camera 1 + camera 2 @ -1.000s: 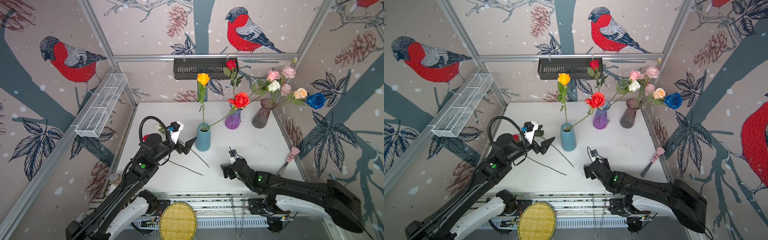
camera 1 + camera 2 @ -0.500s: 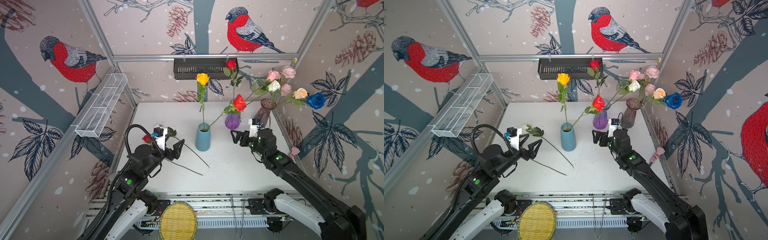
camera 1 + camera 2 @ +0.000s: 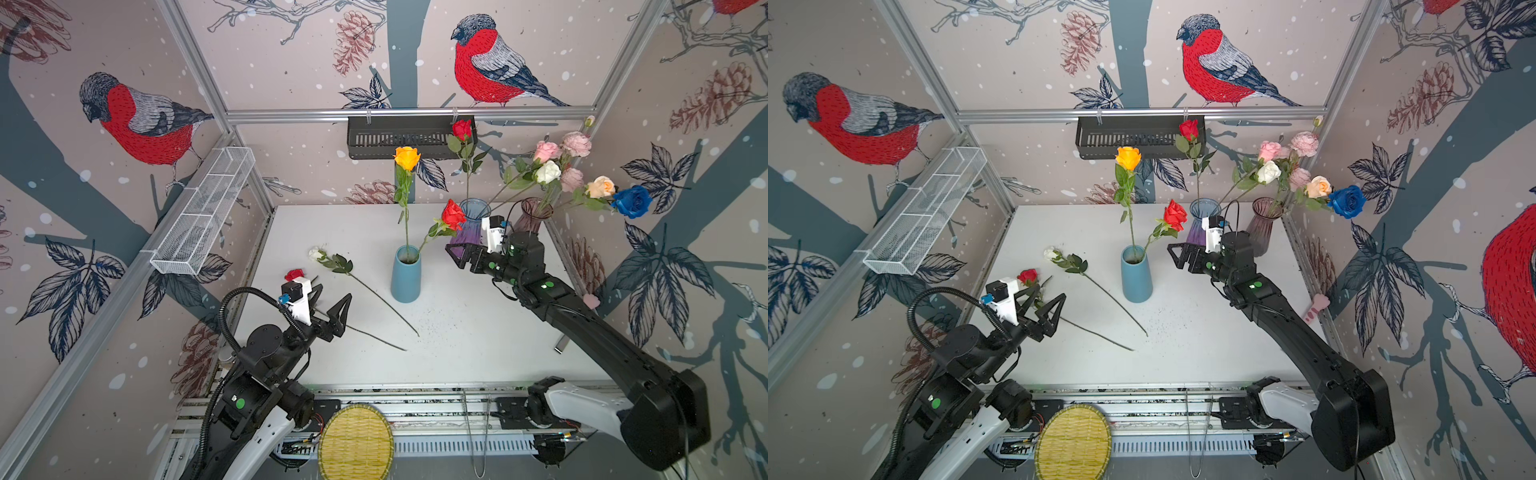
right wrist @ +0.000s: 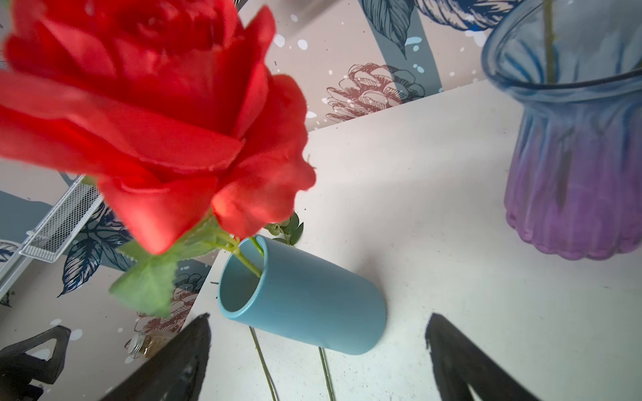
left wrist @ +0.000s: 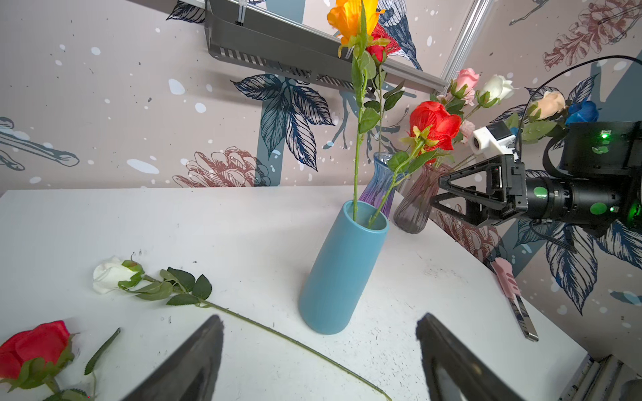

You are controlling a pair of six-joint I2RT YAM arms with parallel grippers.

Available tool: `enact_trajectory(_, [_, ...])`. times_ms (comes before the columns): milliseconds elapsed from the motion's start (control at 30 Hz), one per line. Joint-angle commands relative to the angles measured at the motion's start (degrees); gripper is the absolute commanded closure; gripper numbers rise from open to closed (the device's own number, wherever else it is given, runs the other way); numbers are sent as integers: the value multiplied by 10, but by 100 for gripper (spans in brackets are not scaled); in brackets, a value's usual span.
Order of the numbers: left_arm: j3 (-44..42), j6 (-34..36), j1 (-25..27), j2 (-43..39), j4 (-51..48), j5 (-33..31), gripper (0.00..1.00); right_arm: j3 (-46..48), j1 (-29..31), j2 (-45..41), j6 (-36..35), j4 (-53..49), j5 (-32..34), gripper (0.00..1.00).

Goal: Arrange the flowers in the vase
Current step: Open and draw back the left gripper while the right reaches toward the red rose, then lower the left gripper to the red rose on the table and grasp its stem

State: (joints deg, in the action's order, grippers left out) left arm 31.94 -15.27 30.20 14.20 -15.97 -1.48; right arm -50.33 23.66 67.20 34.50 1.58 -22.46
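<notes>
Flowers (image 3: 1128,158) update: orange rose (image 3: 406,158) and one red rose (image 3: 453,214) stand in the blue vase (image 3: 405,274), and more sit in the glass vases (image 3: 471,226) behind. Left to do: white rose (image 3: 316,253) and another red rose (image 3: 294,274), both lying loose on the bench (image 3: 457,332). My left claw (image 3: 331,296) hangs released over that one's stem. My right claw (image 5: 437,192) is released too, empty, just beside the vase's red bloom.

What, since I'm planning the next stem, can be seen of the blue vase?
The blue vase is a plain, matte, opaque tube, ceramic-looking, with an open round mouth. It stands upright on the white table, holding two stems: an upright orange rose and a red rose leaning sideways. Nothing else visibly touches it.
</notes>
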Motion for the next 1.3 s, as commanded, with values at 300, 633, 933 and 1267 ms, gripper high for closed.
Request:
enact_trajectory(300, [54, -59, 0, 213, -67, -52, 2, 111, 70, -68, -39, -44, 84, 1])
enact_trajectory(633, [17, -152, -105, 416, 33, 115, 3, 229, 75, -110, -95, -104, 183, 1])
enact_trajectory(933, [-19, -351, -131, 378, 15, -79, 20, 292, 94, -63, -79, -54, 177, 1])
enact_trajectory(1267, [21, -451, -223, 466, -75, -14, 47, 306, 104, -1, -77, -16, 171, 0])
